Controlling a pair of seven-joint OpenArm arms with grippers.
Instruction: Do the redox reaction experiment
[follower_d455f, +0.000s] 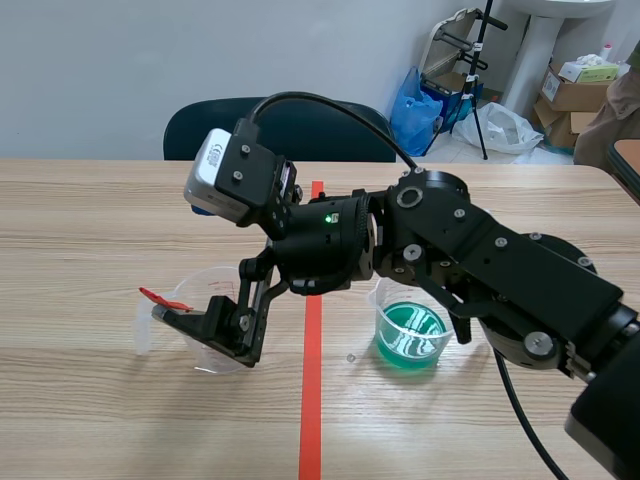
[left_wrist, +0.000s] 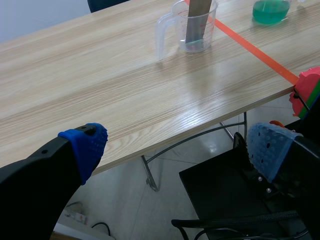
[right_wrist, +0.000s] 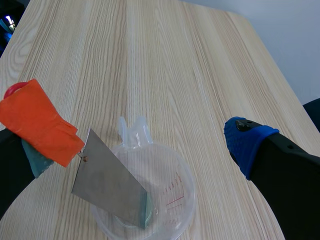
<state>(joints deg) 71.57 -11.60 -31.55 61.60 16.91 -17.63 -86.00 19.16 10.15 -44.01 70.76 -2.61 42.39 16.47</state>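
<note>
- Right wrist view: the right gripper (right_wrist: 142, 150) is being held spread wide over the clear measuring cup (right_wrist: 172, 200), with nothing being pinched between its fingers.
- A grey metal strip (right_wrist: 110, 187) is being propped at a slant inside the cup, its lower end resting on the cup's bottom and its upper corner lying just beside the finger that carries an orange-red piece (right_wrist: 37, 120); whether the two touch cannot be told.
- The blue-padded finger (right_wrist: 247, 142) is being kept well apart from the strip, on the cup's other side.
- Scene view: the right arm is being shown reaching past the red tape line, and the cup is being partly covered by its gripper.
- A beaker of green liquid (follower_d455f: 410, 335) is being seen across the tape line from the cup, under the arm.
- Left wrist view: the left gripper (left_wrist: 177, 147) is being held open off the edge of the table (left_wrist: 100, 90), with both vessels far ahead of it.
</note>
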